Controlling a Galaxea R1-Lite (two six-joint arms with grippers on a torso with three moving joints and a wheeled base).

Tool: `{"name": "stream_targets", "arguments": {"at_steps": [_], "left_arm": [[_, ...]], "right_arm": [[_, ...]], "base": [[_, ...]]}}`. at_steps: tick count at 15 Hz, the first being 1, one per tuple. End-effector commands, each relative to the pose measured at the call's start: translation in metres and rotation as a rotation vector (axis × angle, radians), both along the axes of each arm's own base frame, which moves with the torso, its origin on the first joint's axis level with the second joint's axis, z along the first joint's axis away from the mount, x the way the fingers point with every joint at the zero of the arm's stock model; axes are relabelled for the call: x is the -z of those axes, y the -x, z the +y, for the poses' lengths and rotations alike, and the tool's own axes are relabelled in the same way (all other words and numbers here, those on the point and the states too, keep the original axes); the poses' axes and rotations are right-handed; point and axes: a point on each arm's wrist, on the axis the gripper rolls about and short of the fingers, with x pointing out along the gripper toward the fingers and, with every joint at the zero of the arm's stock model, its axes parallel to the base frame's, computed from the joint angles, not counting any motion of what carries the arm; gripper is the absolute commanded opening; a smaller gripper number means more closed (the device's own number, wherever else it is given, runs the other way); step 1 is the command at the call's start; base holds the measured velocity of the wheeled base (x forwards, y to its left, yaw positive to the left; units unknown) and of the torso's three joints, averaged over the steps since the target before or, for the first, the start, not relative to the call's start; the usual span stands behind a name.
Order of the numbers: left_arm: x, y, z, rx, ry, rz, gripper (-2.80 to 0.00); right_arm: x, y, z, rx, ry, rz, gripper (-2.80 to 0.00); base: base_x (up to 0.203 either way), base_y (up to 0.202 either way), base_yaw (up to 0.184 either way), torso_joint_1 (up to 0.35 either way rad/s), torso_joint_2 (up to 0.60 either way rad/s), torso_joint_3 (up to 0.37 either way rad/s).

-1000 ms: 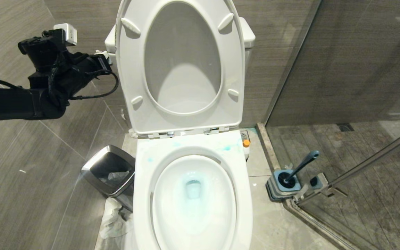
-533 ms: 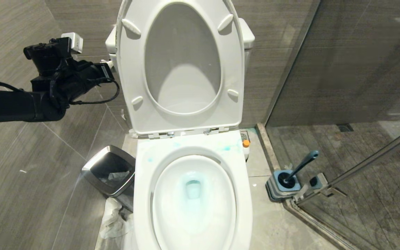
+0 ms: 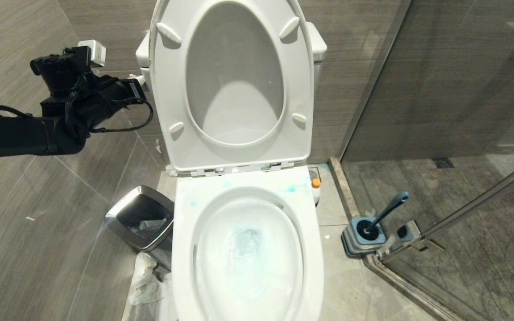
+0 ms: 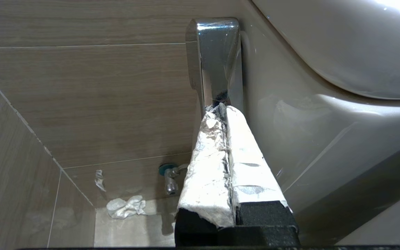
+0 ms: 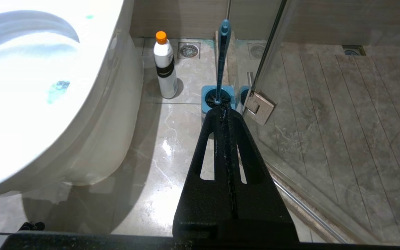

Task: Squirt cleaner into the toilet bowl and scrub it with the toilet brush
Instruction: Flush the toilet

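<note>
Water in the toilet bowl now churns where it lay still; the left hand, clenched and empty, presses the chrome flush lever beside the tank. Holding it down steadily should rinse fully. Right of the bowl, the toilet brush stands in its holder, well apart from that hand.

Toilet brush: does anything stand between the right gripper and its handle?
Nothing visible. The shut right gripper points straight at the toilet brush, upright in its holder; the cleaner bottle and glass door hinge stand to either side.
</note>
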Motion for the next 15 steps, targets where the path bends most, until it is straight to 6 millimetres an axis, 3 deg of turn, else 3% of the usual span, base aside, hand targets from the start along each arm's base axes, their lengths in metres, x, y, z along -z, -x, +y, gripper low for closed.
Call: {"name": "stream_targets", "arguments": {"at_steps": [1, 8, 15], "left_arm": [[-0.002, 0.001, 0.002, -0.005, 0.001, -0.008, -2.80], [-0.032, 0.021, 0.020, -0.028, 0.007, -0.071, -2.80], [-0.092, 0.077, 0.077, -0.139, 0.005, -0.202, -2.80]], "right_arm": [[0.000, 0.000, 0.000, -0.001, 0.000, 0.001, -2.80], [0.000, 0.000, 0.000, -0.001, 0.000, 0.001, -2.80], [0.000, 0.000, 0.000, -0.001, 0.000, 0.001, -2.80]], "base": [[0.000, 0.000, 0.000, 0.000, 0.00, 0.000], [0.000, 0.000, 0.000, 0.000, 0.00, 0.000], [0.000, 0.000, 0.000, 0.000, 0.00, 0.000]]}}
